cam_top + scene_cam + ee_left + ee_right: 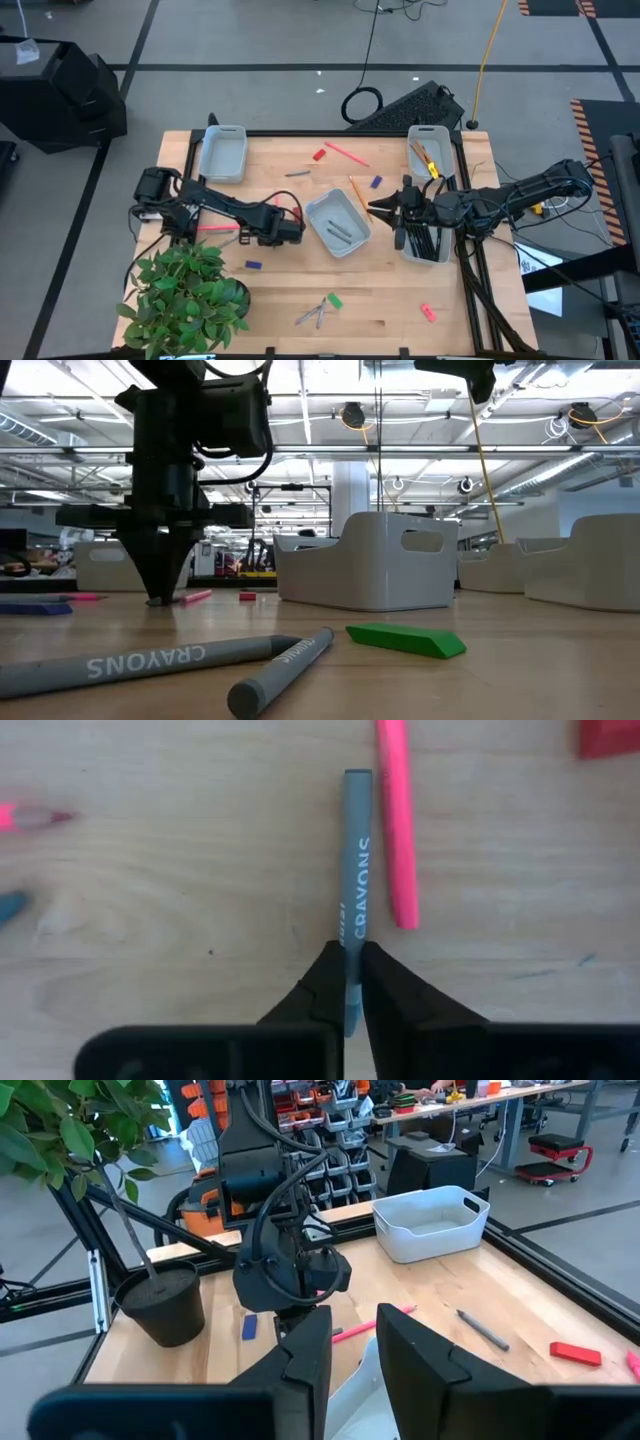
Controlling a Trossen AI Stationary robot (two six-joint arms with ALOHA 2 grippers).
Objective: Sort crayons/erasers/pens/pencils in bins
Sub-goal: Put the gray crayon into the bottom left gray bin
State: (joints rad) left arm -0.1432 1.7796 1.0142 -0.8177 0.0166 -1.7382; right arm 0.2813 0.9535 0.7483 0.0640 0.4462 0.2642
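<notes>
A grey crayon (355, 880) with white lettering, a pink pencil (397, 820), a green eraser (405, 639).

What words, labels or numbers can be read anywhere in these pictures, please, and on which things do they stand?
"CRAYONS": upside down along the grey crayon lying nearest in the low view.
"CRAYONS": along the grey crayon pinched between the fingers of the left gripper; part of the second letter is hard to read.
Nothing else is legible: the bins, the erasers and the room behind show no readable text.
</notes>
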